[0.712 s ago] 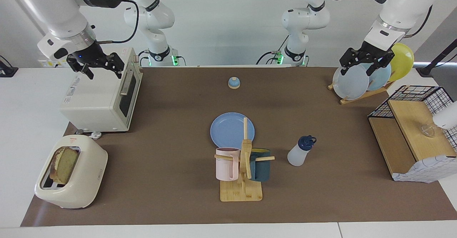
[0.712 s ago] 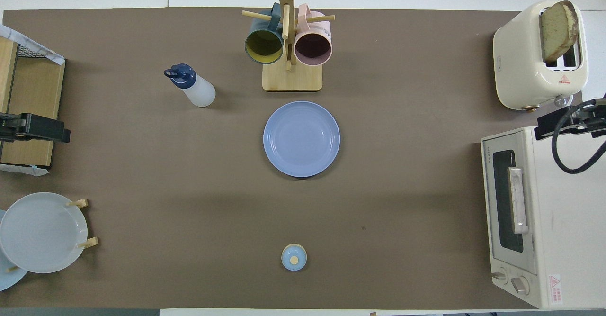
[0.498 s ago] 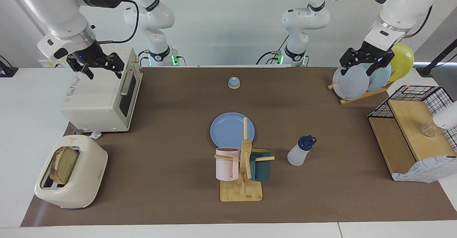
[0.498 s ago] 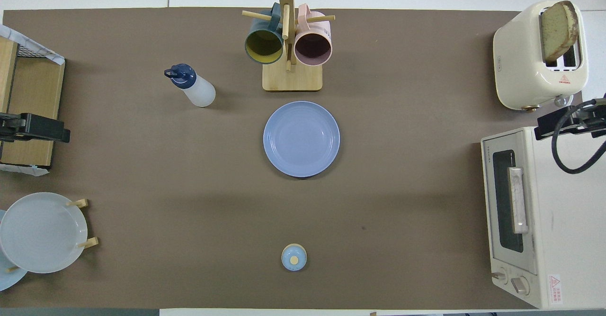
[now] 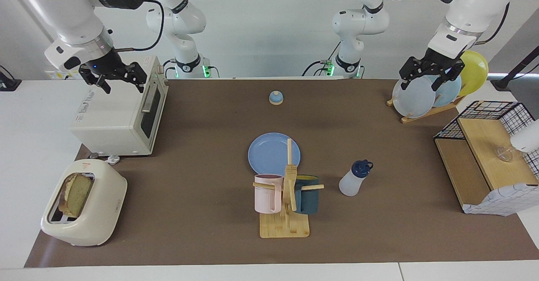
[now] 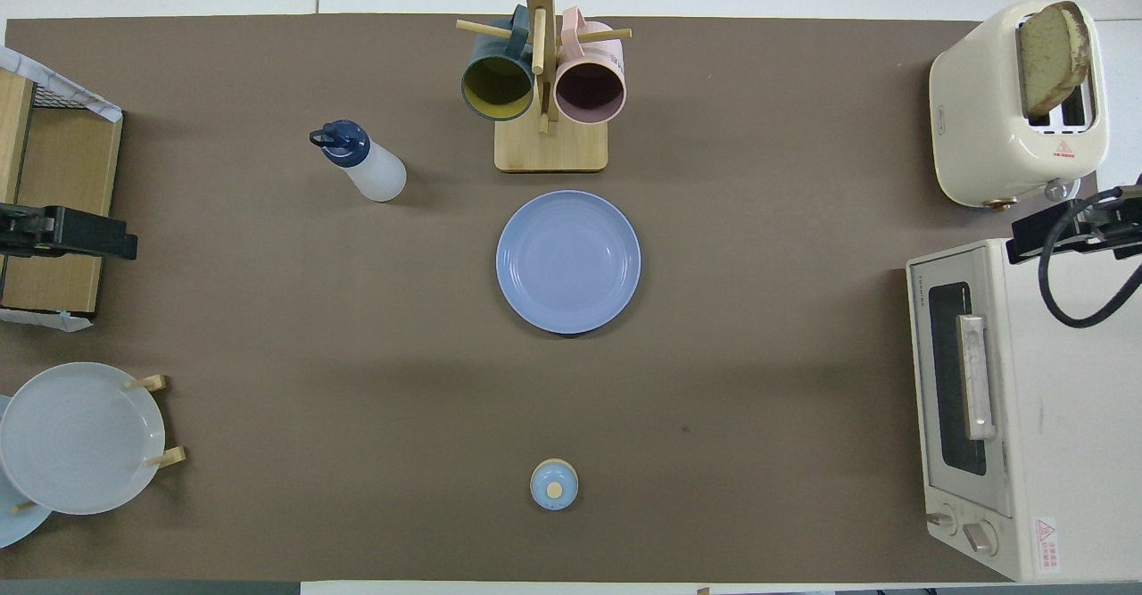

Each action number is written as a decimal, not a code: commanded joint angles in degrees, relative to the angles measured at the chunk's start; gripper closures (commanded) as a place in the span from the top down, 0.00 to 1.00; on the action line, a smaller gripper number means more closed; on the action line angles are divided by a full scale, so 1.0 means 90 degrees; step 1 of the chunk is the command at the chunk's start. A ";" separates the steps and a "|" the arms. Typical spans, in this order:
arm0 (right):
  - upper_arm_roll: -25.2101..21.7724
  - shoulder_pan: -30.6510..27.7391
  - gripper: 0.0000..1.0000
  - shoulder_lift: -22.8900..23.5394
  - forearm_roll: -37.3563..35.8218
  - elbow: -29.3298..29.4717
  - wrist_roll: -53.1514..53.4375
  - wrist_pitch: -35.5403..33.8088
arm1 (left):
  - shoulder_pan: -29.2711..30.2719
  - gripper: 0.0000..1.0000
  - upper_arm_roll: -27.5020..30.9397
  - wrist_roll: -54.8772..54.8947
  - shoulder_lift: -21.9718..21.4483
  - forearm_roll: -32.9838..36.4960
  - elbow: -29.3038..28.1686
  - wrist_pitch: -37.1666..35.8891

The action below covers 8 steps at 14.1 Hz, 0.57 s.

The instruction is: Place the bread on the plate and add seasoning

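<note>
Table (image 5: 33, 146) (brown mat (image 5: 202, 146), toaster (image 5: 84, 203), plate (image 5: 269, 152))

Bread (image 6: 1051, 55) upright in toaster (image 6: 990, 131); bare blue plate (image 6: 568, 261) mid-table, seasoning bottle (image 6: 368, 163) nearby.

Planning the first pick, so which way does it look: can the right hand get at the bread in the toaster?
Probably yes. The right hand hangs open over the oven, the bread sticks up out of the toaster at that arm's end, and nothing covers it.

The bread (image 5: 76, 193) stands up in the toaster (image 5: 97, 220). The blue plate (image 5: 269, 152) lies flat mid-table, bare. The white bottle (image 5: 353, 180) with a blue cap stands near it.
</note>
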 commanded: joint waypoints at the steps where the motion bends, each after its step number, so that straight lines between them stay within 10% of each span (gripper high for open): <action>1: 0.0032 -0.0086 1.00 -0.0101 0.0136 -0.0063 -0.0002 0.0145 | -0.0117 1.00 0.0028 -0.0095 -0.0076 -0.0013 -0.0206 0.0049; 8: -0.0007 -0.0291 1.00 -0.0023 0.0019 -0.0228 -0.0158 0.2407 | -0.0341 1.00 -0.0002 -0.0378 -0.0817 -0.0042 -0.1962 0.2173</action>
